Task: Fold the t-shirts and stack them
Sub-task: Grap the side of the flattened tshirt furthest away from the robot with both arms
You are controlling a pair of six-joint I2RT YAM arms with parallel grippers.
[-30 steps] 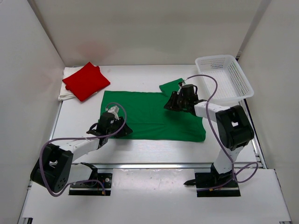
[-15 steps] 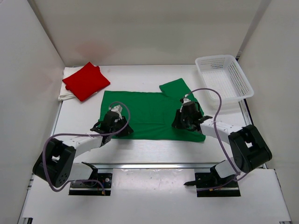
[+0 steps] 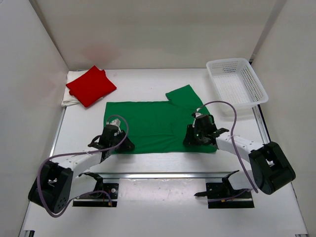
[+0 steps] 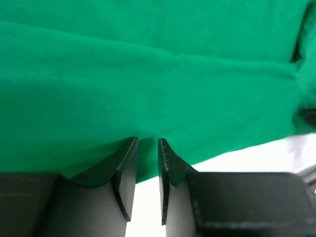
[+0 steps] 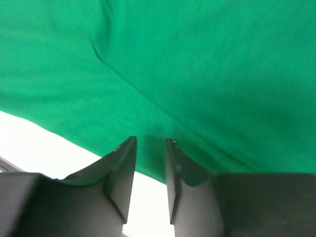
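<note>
Now | left jaws, right jaws: slit-wide at green t-shirt (image 3: 148, 123) hem, grip unclear | cream t-shirt (image 3: 72, 76) mostly under red t-shirt (image 3: 91, 86)

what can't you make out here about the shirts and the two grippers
- Cream-white cloth shirt, top view: mostly buried under the folded red cloth shirt; only its edge shows.
- Left gripper and right gripper, wrist views: too close to tell whether they pinch the hem of the green cloth t-shirt; top view: gripper bodies hide the fingertips.
</note>
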